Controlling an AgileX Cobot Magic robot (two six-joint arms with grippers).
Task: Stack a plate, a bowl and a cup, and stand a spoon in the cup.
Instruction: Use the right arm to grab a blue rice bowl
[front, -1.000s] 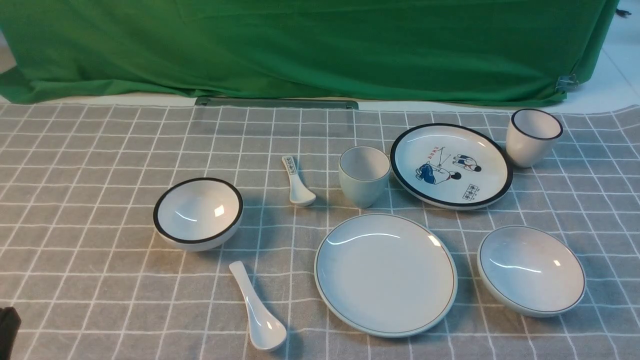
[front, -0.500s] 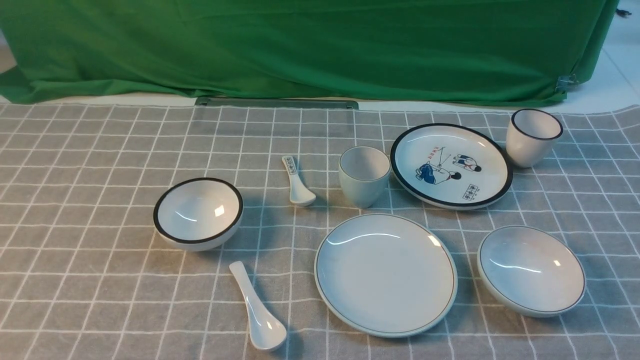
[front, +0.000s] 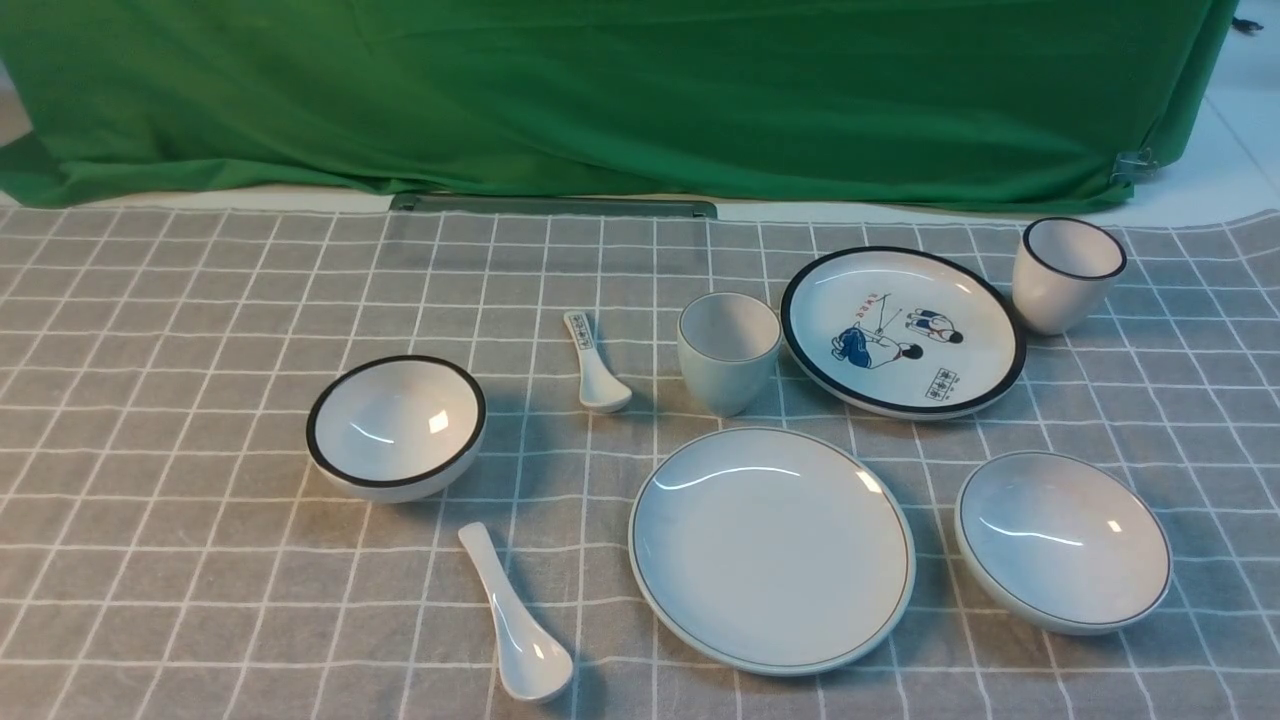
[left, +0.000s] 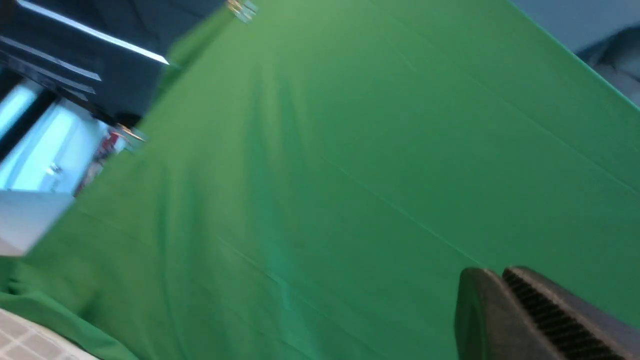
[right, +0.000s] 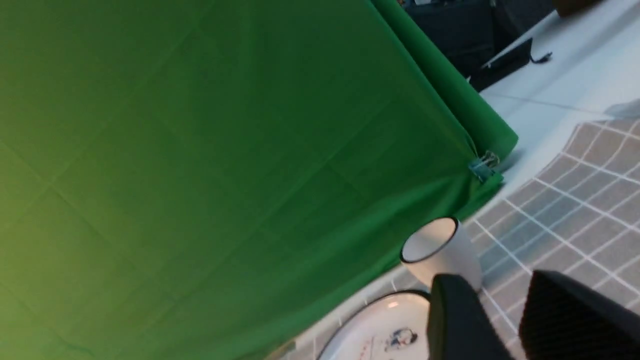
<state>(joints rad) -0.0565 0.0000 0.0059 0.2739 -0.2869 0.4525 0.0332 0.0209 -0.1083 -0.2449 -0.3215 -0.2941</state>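
**Front view.** The plate (front: 771, 548) lies flat and empty on the checked tablecloth (front: 200, 560) and is the reference for every position below. The bowl (front: 1062, 540) sits upright just right of the plate, not touching it. The cup (front: 728, 350) stands upright just beyond the plate's far edge. The spoon (front: 515, 615) lies flat to the plate's left, its scoop end toward the camera. None of the four is stacked, so the task reads as not yet begun. As the widest piece, the plate is the natural base and probably need not move. Four look-alikes surround it: a black-rimmed bowl (front: 396, 425) well to the plate's left, a small printed spoon (front: 593, 365) beyond and left of it, a cartoon plate (front: 902, 330) beyond and right, and a black-rimmed cup (front: 1066, 272) farther off on that same side. Neither arm shows here. **Left wrist view.** The left gripper (left: 501, 280) faces the green backdrop (left: 320, 175) with its two fingers pressed together on nothing. The plate is out of frame, which suggests an arm still moving, clear of the work. **Right wrist view.** The right gripper (right: 497, 300) has its fingers parted by a clear gap and holds nothing. Past them appear the black-rimmed cup and a slice of the cartoon plate. It therefore seems — the angle is steep — to be aimed beyond and right of the plate, the bowl's side, which would suit a first reach for the bowl.
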